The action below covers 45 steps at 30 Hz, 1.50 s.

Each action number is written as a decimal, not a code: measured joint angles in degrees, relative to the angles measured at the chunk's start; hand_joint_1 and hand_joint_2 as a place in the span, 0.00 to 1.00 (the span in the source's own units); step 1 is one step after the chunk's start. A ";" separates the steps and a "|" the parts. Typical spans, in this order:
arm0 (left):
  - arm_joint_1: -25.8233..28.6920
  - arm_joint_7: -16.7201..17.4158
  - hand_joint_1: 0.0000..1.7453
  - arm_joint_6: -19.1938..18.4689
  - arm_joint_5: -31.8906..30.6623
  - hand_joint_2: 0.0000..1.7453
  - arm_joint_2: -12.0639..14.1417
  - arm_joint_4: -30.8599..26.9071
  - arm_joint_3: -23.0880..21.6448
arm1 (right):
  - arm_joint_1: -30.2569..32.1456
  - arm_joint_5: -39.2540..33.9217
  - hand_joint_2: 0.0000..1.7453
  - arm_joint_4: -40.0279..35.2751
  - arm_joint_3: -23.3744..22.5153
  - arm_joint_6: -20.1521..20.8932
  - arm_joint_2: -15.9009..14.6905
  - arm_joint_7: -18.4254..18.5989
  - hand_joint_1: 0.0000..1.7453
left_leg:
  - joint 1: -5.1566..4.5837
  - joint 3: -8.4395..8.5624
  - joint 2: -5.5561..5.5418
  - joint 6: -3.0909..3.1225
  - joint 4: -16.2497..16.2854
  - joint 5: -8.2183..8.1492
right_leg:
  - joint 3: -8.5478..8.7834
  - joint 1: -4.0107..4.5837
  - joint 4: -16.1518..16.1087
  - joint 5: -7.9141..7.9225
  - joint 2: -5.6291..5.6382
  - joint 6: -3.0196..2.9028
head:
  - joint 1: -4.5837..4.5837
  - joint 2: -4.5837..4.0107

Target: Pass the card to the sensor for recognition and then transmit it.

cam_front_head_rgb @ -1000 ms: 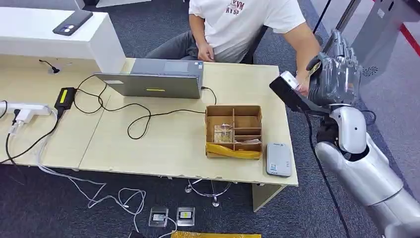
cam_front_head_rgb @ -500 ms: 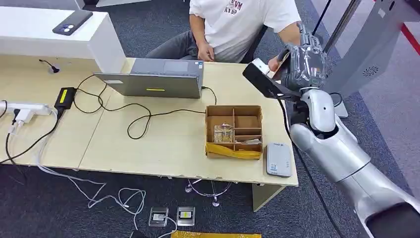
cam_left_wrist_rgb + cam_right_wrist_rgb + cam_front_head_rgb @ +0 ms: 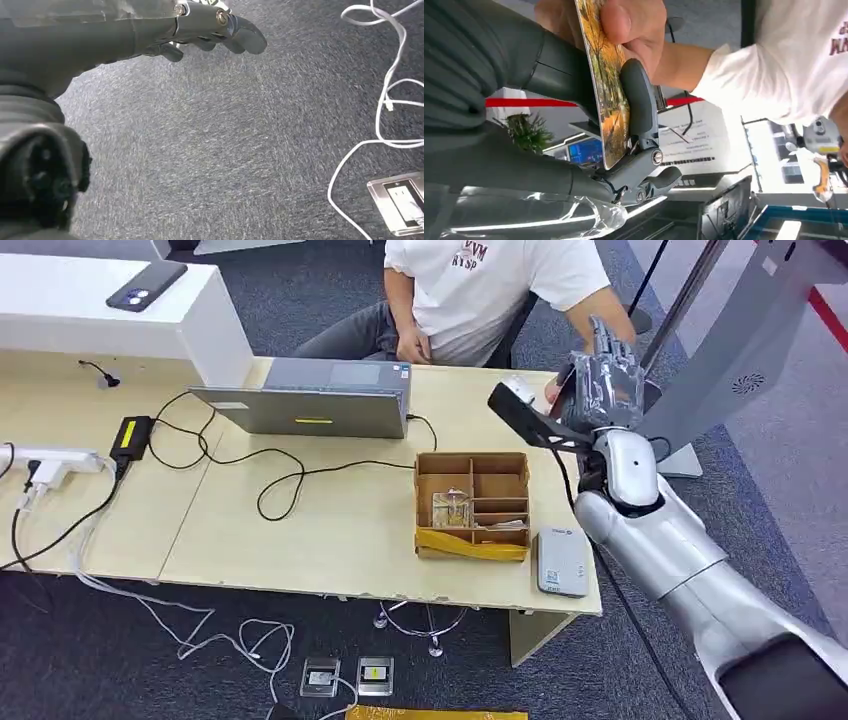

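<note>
We see a pale wooden counter [image 3: 330, 540] on dark carpet, carrying a laptop [image 3: 312, 398], a cardboard divider box [image 3: 472, 504] and the grey sensor [image 3: 562, 561] near its front corner. Our right hand [image 3: 603, 380] is raised above the counter's far corner, well apart from the sensor. Its fingers [image 3: 640, 107] pinch a card [image 3: 607, 95] with a yellow autumn picture against the thumb; a person's hand [image 3: 624, 27] grips the card's other end just beyond our fingers. Our left hand [image 3: 150, 30] hangs over the carpet, fingers [image 3: 240, 37] loosely extended, holding nothing, with white cables [image 3: 387, 100] beyond them
</note>
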 joint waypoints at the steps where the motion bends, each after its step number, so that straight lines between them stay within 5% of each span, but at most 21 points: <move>1: 0.03 0.00 0.00 0.00 0.04 0.00 0.00 -0.06 -0.07 | 0.01 -0.11 1.00 0.56 0.08 -0.13 0.17 -0.17 0.00 | 0.00 0.00 0.00 0.00 0.00 0.00 | 0.00 0.00 0.00 0.00 0.01 0.00 | 0.00 0.00; 8: 0.17 0.48 0.00 0.00 1.18 0.00 0.26 -0.13 -0.37 | 0.12 -2.32 1.00 2.95 0.87 -7.24 0.77 -2.43 0.00 | 0.00 0.01 0.07 0.00 0.00 0.00 | -0.03 0.01 0.01 0.00 0.05 0.00 | 0.00 0.00; 13: 0.22 0.61 0.00 0.00 1.25 0.00 0.28 -0.13 -0.39 | 0.14 -2.75 1.00 3.23 0.90 -8.22 1.20 -2.93 0.00 | 0.00 0.00 0.05 0.00 0.00 0.00 | -0.04 0.00 0.01 0.00 0.07 0.00 | 0.00 0.00; 15: 0.24 0.70 0.00 0.00 1.48 0.00 0.31 -0.13 -0.39 | 0.22 -4.93 1.00 3.34 0.90 -9.07 1.27 -4.52 0.00 | 0.00 0.01 0.06 0.00 0.00 0.00 | -0.04 0.00 0.00 0.00 0.08 0.00 | 0.00 0.00; 17: 0.28 1.20 0.00 0.00 2.34 0.00 0.31 -0.13 -0.37 | 1.49 -11.29 1.00 1.79 0.51 -12.89 1.29 -9.94 0.00 | 0.00 0.03 0.06 0.00 0.01 0.00 | -0.02 0.00 0.00 0.00 0.08 0.00 | 0.02 0.00; 19: 0.47 1.25 0.00 0.00 2.80 0.00 0.33 -0.15 -0.37 | 3.65 -13.92 1.00 -2.29 0.07 -14.27 1.25 -9.81 0.00 | 0.00 0.02 0.10 0.00 0.01 0.00 | -0.05 0.00 0.00 0.00 0.08 0.00 | 0.00 0.00; 28: 0.71 1.27 0.00 0.00 3.21 0.00 0.39 -0.15 -0.37 | 7.40 -14.84 1.00 -14.45 -1.12 -13.86 0.39 -8.20 0.00 | 0.00 0.05 0.28 -0.03 0.01 -0.02 | -0.09 0.01 0.00 0.01 0.20 -0.01 | 0.00 0.00; 32: 0.71 1.42 0.00 0.00 3.58 0.00 0.42 -0.15 -0.35 | 9.37 -20.39 1.00 -19.10 -1.64 -11.43 -0.11 -13.07 0.00 | 0.00 0.08 0.29 -0.03 0.01 -0.02 | -0.08 0.01 0.00 0.01 0.24 -0.01 | 0.00 0.00; 41: 0.70 1.44 0.00 0.00 3.61 0.00 0.44 -0.15 -0.35 | 12.04 -20.72 1.00 -26.54 -1.99 -10.71 -1.22 -13.03 0.00 | 0.00 0.08 0.32 -0.05 0.01 -0.04 | -0.09 0.01 0.00 0.01 0.26 -0.02 | 0.02 0.00; 45: 0.68 1.62 0.00 0.00 4.00 0.00 0.48 -0.15 -0.33 | 14.41 -20.03 1.00 -29.72 -1.88 -5.30 -2.29 -12.83 0.00 | 0.00 0.12 0.29 -0.05 0.01 -0.05 | -0.06 0.02 -0.02 0.00 0.26 -0.02 | 0.02 0.00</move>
